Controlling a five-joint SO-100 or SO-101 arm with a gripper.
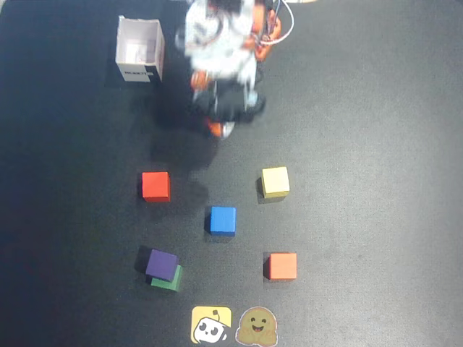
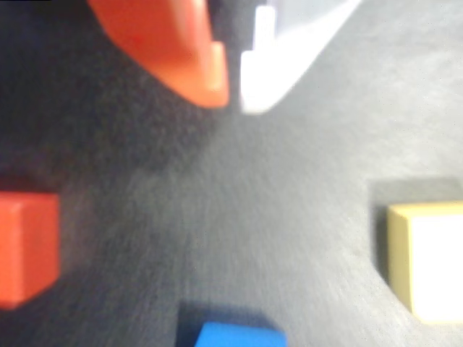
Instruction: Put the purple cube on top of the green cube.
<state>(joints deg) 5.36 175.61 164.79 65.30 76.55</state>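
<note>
Your purple cube (image 1: 161,264) sat on top of the green cube (image 1: 168,280) at the near left of the overhead view, but not squarely: it was shifted up and to the left, so a strip of green showed along the near and right edges. By my reading the stack was made and the risk lay in that overhang; a bump to the mat could have tipped the purple cube off.

Your gripper (image 2: 233,90) was well apart from the stack, up at the far side near the white box (image 1: 139,49). In the wrist view its orange and white fingertips stood almost together with nothing between them.

The red cube (image 2: 25,249), blue cube (image 2: 231,336) and yellow cube (image 2: 427,260) lay below it; a low sweep could have knocked them.
</note>
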